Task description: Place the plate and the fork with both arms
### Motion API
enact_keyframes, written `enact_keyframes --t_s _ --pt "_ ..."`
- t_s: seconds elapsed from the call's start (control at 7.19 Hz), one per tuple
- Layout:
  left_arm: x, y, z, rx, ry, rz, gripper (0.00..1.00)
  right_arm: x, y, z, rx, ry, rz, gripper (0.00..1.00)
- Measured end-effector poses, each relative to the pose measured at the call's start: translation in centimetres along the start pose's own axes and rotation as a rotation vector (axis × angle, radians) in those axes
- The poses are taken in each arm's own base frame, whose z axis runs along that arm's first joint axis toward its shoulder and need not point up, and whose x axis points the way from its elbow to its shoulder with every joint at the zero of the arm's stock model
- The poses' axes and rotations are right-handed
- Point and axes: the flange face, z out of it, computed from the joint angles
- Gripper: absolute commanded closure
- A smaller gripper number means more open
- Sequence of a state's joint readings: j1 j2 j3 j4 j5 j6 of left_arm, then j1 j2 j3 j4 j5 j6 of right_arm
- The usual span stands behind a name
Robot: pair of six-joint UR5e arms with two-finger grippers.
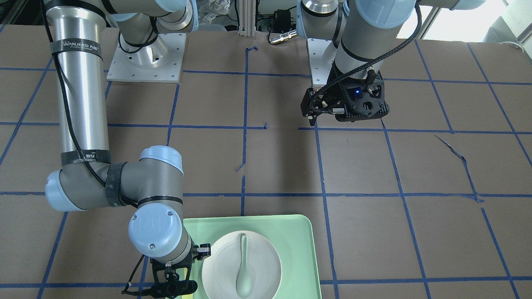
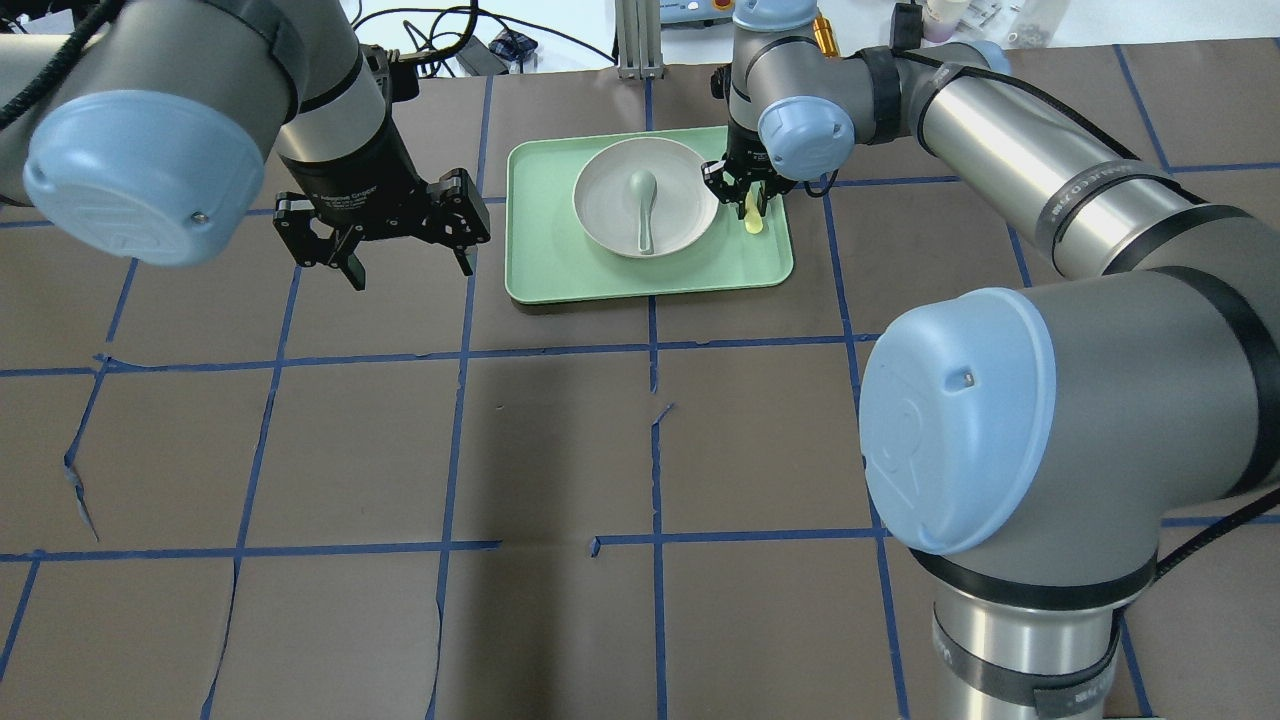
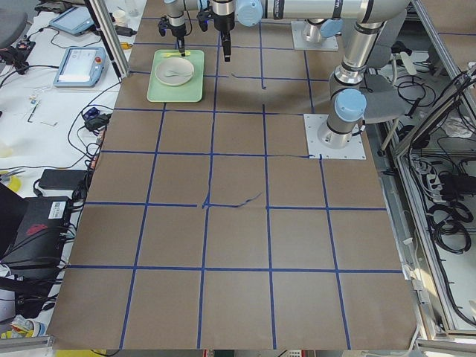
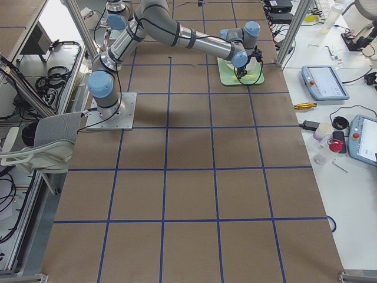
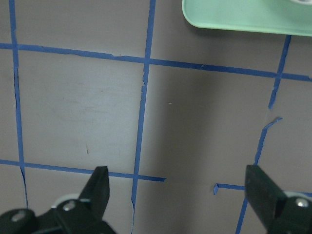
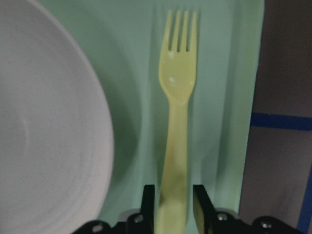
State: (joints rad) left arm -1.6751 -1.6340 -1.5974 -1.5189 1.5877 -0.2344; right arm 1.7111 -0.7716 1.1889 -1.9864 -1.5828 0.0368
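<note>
The off-white plate [image 2: 610, 200] sits on the mint-green tray [image 2: 560, 270] with a pale teal-grey spoon [image 2: 643, 200] lying in it. The yellow-green fork [image 2: 752, 218] lies flat on the tray beside the plate, near the tray's right edge. In the right wrist view the fork [image 6: 178, 87] points tines away, next to the plate [image 6: 44, 131]. My right gripper [image 6: 174, 202] is down on the tray, its fingers opening around the fork's handle end. My left gripper [image 2: 410, 272] is open and empty, above the table left of the tray.
The brown table is marked with blue tape lines [image 2: 460, 350]. The tray's near corner shows at the top of the left wrist view [image 5: 243, 19]. Both arm bases [image 1: 145, 62] stand on the robot's side of the table.
</note>
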Motion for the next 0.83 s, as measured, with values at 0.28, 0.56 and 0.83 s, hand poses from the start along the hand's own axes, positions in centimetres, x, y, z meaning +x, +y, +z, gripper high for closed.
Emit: enact_keyframes --t_s 0.28,0.56,0.83 --pt "0.0 0.1 0.0 0.001 0.000 0.003 0.00 0.3 2.2 -1.8 -0.005 0.004 -0.034 0.00" --pt "0.0 0.1 -0.1 0.003 0.000 0.007 0.00 3.0 7.1 -7.5 0.019 0.037 -0.072 0.00" --pt "0.0 0.1 0.0 0.001 0.000 0.007 0.00 7.9 11.9 -14.0 0.055 0.023 -0.024 0.00"
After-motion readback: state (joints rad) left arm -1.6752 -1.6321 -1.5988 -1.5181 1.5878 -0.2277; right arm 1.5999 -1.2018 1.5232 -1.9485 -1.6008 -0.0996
